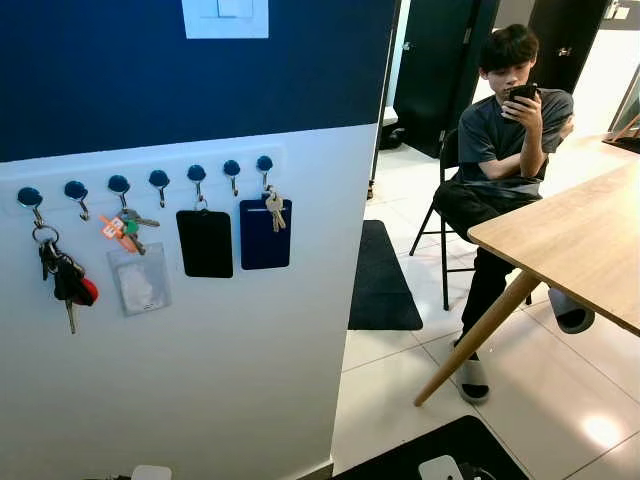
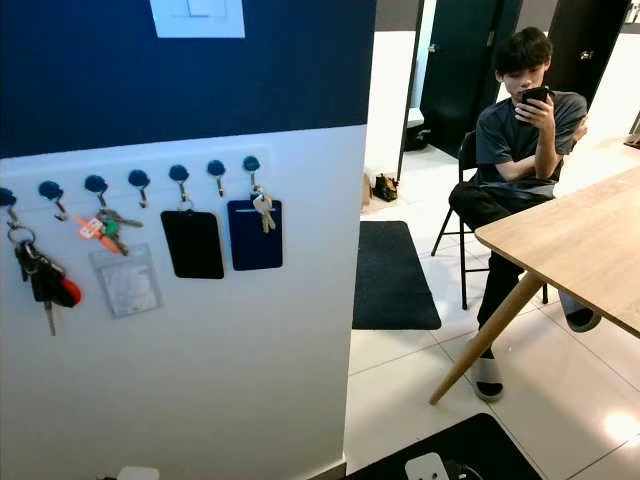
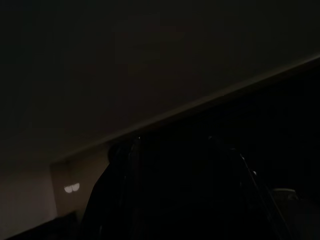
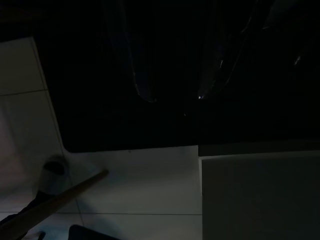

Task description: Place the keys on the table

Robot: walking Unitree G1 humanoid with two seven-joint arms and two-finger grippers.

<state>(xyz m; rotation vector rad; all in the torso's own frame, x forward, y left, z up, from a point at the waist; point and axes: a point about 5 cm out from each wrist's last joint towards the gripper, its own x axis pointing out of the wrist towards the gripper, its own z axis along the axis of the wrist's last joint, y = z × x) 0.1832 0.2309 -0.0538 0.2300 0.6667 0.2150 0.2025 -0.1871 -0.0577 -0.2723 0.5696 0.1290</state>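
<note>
The left gripper (image 3: pixel 175 195) hangs idle in deep shade, a dark outline against a dim wall, and whether its fingers are spread or pressed together cannot be told. The right gripper (image 4: pixel 175 75) hangs above a black mat (image 4: pixel 150 120) and pale floor tiles (image 4: pixel 140 180); its fingers are two faint shapes with a gap between them, but their state cannot be told for sure. Ahead stands a wall (image 1: pixel 200 380), navy above and white below, with a white switch plate (image 1: pixel 225 17) near its top. Along the white band runs a row of blue hooks (image 1: pixel 158 180). The keys (image 1: pixel 64 277), a bunch with a red fob, hang from the hook furthest to the robot's left. Beside them hangs a second bunch (image 1: pixel 124 229) with orange and green tags over a clear card sleeve (image 1: pixel 139 280), then a black card holder (image 1: pixel 204 243), then a blue holder (image 1: pixel 265 233) with a small pair of pale keys (image 1: pixel 274 209) in front of it. The wall ends at a corner, and to the right the room opens onto glossy white tiles. A light wooden table (image 1: pixel 585 240) with a slanted leg (image 1: pixel 475 340) stands there, well apart from the hooks. Behind it a person (image 1: pixel 505 140) sits on a black folding chair (image 1: pixel 445 215), holding a phone (image 1: pixel 521 93) up with one hand. A dark rug (image 1: pixel 382 280) lies on the floor past the wall corner, and dark doors (image 1: pixel 435 60) close the far end of the room.
</note>
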